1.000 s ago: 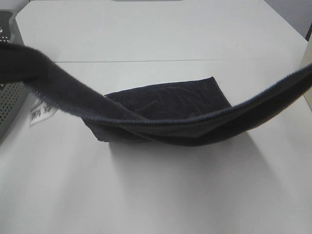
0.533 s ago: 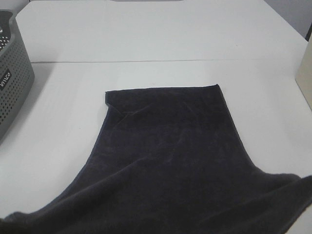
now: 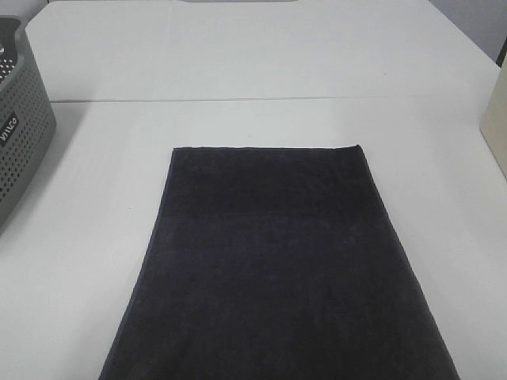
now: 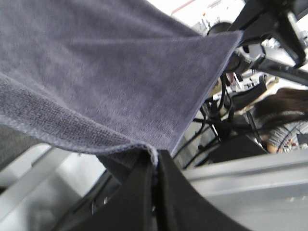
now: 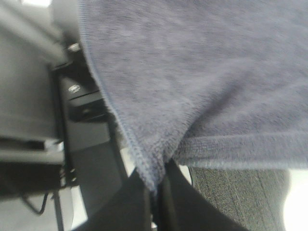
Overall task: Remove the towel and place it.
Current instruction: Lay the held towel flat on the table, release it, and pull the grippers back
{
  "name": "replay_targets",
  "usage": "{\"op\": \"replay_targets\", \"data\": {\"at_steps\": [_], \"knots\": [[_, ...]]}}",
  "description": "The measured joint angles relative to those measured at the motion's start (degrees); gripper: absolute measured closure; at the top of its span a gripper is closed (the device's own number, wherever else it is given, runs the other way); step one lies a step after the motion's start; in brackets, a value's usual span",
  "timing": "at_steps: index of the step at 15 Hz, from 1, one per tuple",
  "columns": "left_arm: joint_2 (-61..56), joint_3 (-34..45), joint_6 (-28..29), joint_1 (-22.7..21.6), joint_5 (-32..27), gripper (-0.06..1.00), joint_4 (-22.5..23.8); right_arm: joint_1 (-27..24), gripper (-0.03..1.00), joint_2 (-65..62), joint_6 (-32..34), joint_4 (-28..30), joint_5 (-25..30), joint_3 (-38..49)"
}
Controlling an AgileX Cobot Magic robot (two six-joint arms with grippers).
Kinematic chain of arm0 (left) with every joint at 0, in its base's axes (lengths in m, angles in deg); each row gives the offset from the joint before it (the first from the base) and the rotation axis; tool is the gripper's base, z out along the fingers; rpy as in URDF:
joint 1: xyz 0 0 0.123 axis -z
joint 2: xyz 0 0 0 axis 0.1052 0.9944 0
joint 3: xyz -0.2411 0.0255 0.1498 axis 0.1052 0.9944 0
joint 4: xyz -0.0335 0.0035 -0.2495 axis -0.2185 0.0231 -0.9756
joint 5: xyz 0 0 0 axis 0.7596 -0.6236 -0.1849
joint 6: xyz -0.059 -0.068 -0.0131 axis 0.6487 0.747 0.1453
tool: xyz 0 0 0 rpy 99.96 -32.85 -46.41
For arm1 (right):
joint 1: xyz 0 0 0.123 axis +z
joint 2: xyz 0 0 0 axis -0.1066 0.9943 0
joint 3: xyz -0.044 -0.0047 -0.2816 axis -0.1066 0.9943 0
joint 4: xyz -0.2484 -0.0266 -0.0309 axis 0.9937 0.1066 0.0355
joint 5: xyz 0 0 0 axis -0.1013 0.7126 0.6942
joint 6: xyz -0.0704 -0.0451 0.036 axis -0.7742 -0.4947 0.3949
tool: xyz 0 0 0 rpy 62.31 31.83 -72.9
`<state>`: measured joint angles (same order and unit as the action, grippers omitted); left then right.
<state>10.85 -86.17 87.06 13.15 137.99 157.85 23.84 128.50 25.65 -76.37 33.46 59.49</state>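
One towel (image 3: 277, 261) lies spread on the worktop (image 3: 253, 63), with one perforated basket (image 3: 20, 119) at ten o'clock. The left fingers (image 4: 137, 197) and right fingers (image 5: 132, 204) each clench what is probably a towel corner.

The towel (image 3: 277, 269) covered the middle of the tabletop (image 3: 253, 63) down to the near edge, lying flat and low. On my left the grey basket (image 3: 20, 127) stood apart from it, with a bare strip between them. On my right a beige block (image 3: 496, 119) stood at the border, also apart. The far half was open for passing.
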Motion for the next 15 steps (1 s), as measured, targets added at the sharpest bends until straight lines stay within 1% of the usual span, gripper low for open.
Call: {"op": "replay_targets", "data": {"at_steps": [1,3,6,11,12,13,14,15], "knots": [[0.00,2.01,0.00,2.69,0.00,0.94,0.00,5.67,0.96,0.00,0.11,0.86,0.00,0.00],[0.00,2.58,0.00,5.21,0.00,0.94,0.00,8.88,0.96,0.17,0.69,1.89,-0.06,0.34],[0.00,2.58,0.06,8.88,0.06,0.94,0.00,9.45,0.96,0.57,0.17,2.06,-0.06,1.49],[0.00,2.58,0.06,9.28,1.78,0.94,0.00,9.45,0.96,0.74,0.11,2.06,-0.06,1.55],[0.00,2.58,-1.95,9.28,3.04,0.81,0.00,9.45,0.81,0.74,0.06,2.06,-0.06,1.55],[0.00,2.58,-1.95,9.28,3.04,0.81,0.00,9.45,0.81,0.74,0.06,2.06,-0.06,1.55],[0.00,2.58,-2.52,9.28,3.50,0.63,0.00,9.51,0.65,0.74,0.06,2.06,-0.06,1.55],[0.00,2.58,-2.52,9.28,4.24,0.19,0.00,9.63,0.35,0.74,-0.06,2.23,-0.06,1.55]]}}
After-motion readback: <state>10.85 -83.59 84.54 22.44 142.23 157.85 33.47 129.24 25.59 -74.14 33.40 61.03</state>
